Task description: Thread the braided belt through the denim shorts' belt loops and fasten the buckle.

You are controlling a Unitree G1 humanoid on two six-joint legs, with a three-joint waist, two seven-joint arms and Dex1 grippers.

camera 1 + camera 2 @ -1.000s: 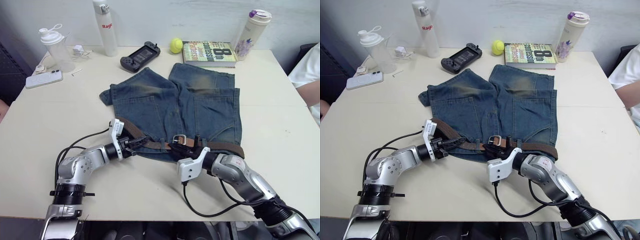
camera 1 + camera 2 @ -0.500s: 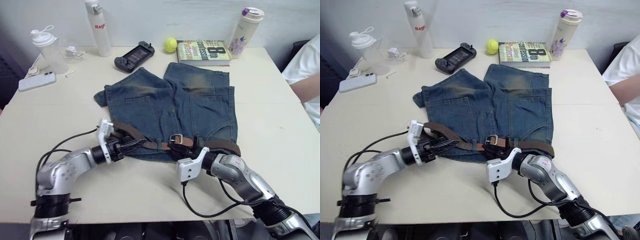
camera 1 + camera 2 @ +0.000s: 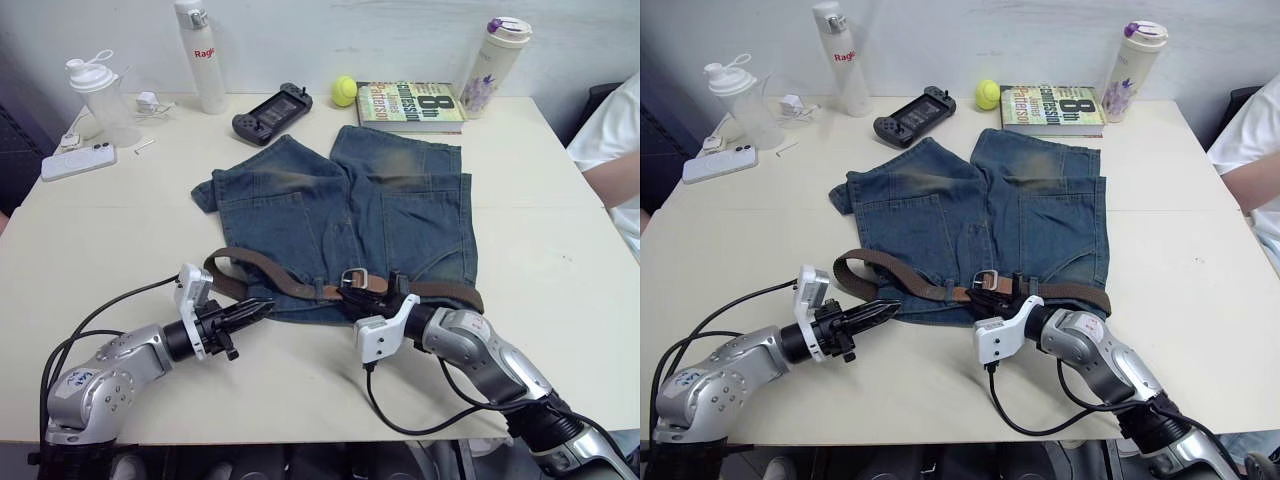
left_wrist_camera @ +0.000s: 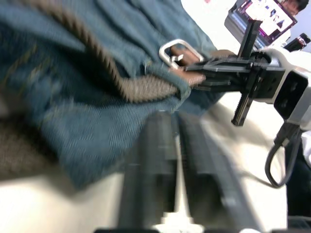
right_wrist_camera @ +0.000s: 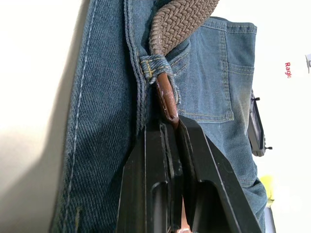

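Between right pincer (image 5: 171, 127) fingers: braided belt (image 5: 179, 22) leather tip, through belt loop (image 5: 154, 64).

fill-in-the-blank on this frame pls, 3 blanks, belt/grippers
The right gripper is shut on the belt's tan leather ____.
That tip has just passed through a denim belt ____ on the waistband of the denim shorts.
The left gripper hovers at the waistband's edge, holding ____.

Missing words: tip; loop; nothing
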